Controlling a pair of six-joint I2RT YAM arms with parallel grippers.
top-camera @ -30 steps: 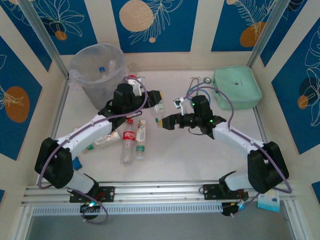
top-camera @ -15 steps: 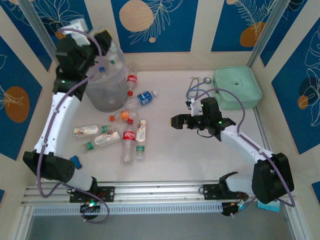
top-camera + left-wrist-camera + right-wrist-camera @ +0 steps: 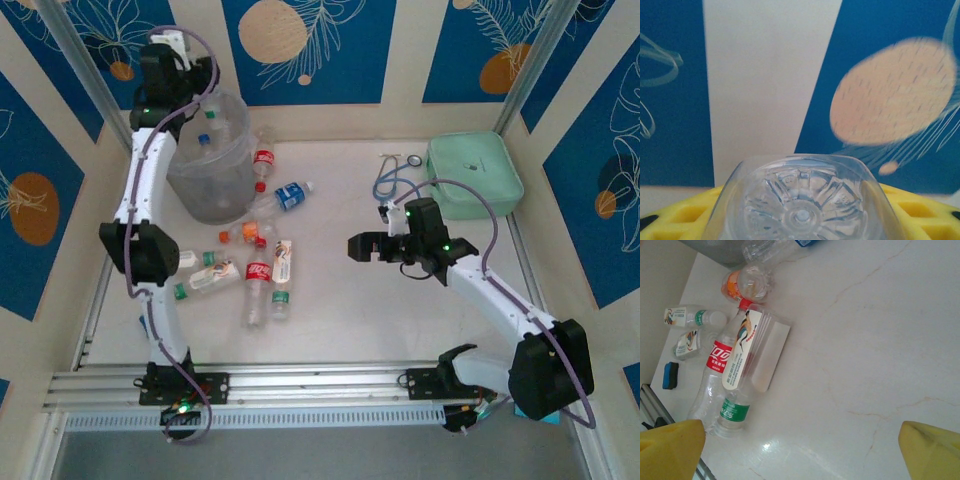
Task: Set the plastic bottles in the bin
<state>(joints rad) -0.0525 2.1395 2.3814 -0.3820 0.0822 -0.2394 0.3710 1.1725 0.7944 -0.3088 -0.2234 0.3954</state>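
The left pincer (image 3: pixel 800 226) is clamped on a clear bottle (image 3: pixel 801 192). Its yellow fingers (image 3: pixel 677 216) have a waffle pattern of holes and press on both sides of the bottle. The bottle is thin, see-through plastic. Its round bottom faces the camera and has a star of little ridges. Behind it is a wall of blue and cream stripes with a big orange spot.

The top view tells where this is. The left arm reaches high up, and its pincer seems to hang over the back rim of the bin (image 3: pixel 208 175), though the held bottle is too small to make out from there. The bin is a tall round bucket, cloudy grey-white and wider at the top. Through its wall you can see a blue cap (image 3: pixel 205 138) inside.

The right pincer (image 3: pixel 358 247) is low over the middle of the table (image 3: pixel 400 320). Its jaws are wide apart and it holds nothing. In the right wrist view its yellow tips (image 3: pixel 670 450) sit at the two bottom corners. Between them is smooth, shiny white table with thin brown veins.

That view also gives the labels up close. A red-label bottle (image 3: pixel 742 347) and a bottle with a bird label and a green label lie side by side, touching. An orange bottle (image 3: pixel 746 285) lies beyond them.

From above, a blue-label bottle (image 3: pixel 290 195) lies just beside the bin. A mint-green case (image 3: pixel 475 178) with round corners sits far right.
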